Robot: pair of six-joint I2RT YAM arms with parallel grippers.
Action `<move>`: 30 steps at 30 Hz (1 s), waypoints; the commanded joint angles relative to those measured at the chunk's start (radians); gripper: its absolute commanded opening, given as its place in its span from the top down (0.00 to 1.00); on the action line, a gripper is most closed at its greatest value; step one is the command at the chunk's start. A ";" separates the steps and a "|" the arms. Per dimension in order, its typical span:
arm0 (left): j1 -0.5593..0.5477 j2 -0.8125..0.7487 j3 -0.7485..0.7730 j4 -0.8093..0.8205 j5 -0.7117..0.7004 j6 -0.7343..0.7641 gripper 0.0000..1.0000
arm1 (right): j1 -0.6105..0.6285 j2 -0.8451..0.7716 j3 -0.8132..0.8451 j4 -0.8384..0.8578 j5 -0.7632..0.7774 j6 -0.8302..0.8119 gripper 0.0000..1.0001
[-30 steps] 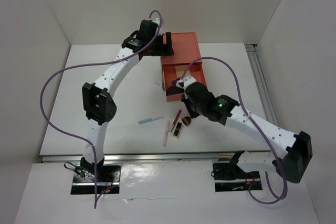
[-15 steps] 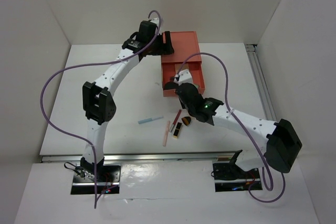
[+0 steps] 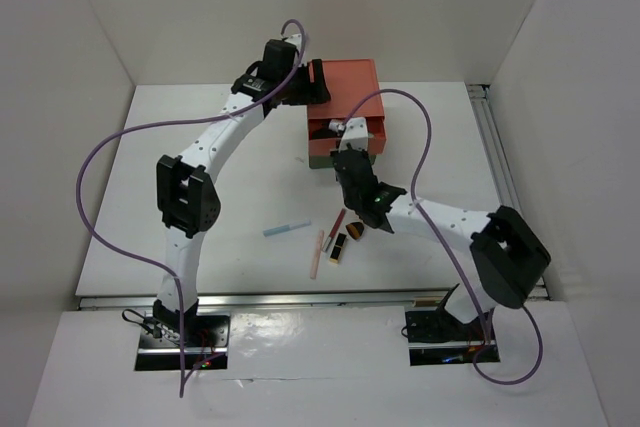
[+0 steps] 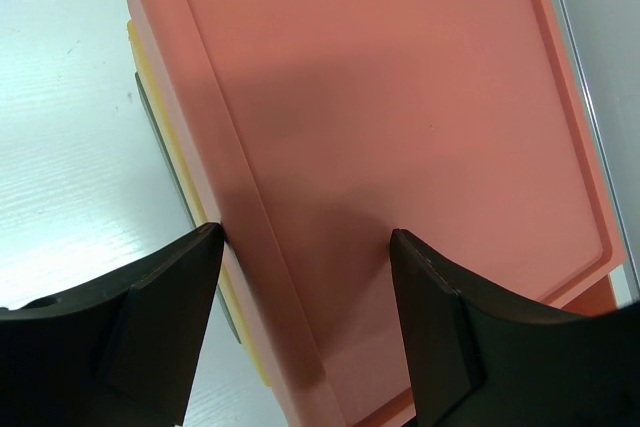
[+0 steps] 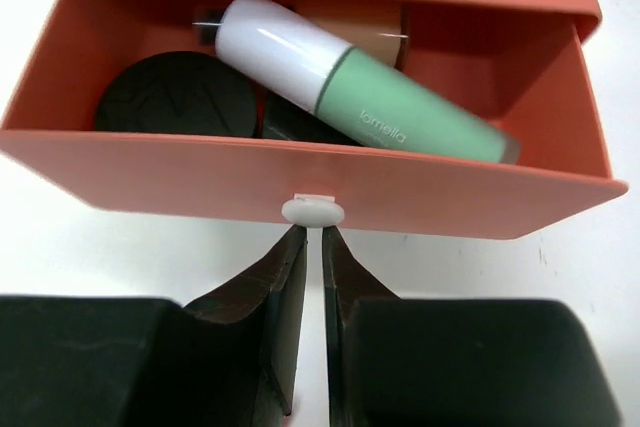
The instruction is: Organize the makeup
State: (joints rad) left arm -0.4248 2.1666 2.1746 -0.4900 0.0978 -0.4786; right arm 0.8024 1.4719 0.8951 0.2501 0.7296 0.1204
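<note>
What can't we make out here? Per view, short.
Right wrist: dark item under the mint tube mostly covered; tan item behind it half hidden. Unclear whether the right fingers touch the knob.
Top view: drawer contents blocked by the right gripper; dark-and-orange piece by the lipsticks too small to identify.
Left wrist: yellow tier only a sliver beside the coral top.

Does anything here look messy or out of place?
The mint tube lies slanted across a black compact in the open coral drawer. On the table, a blue pencil, pink pencil and lipstick lie scattered at different angles.
</note>
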 commanded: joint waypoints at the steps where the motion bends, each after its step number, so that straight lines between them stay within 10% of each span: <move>1: -0.011 0.055 -0.036 -0.076 0.060 0.008 0.21 | -0.061 0.080 0.077 0.230 0.048 -0.010 0.81; 7: -0.011 0.046 -0.045 -0.076 0.083 0.008 0.23 | -0.112 0.214 0.108 0.405 0.091 0.001 0.80; 12: -0.011 0.035 -0.056 -0.076 0.092 0.017 0.25 | -0.153 0.214 0.108 0.468 0.056 0.099 0.53; 22: -0.011 0.006 -0.084 -0.076 0.059 0.017 0.25 | -0.172 0.148 0.160 -0.015 -0.024 0.245 0.35; 30: -0.011 -0.004 -0.093 -0.076 0.059 0.017 0.25 | -0.172 0.134 0.106 -0.051 -0.091 0.303 0.27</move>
State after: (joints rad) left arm -0.4156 2.1563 2.1269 -0.4210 0.1318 -0.4793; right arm 0.6346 1.6138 0.9863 0.2398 0.6510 0.3771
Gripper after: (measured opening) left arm 0.753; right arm 0.725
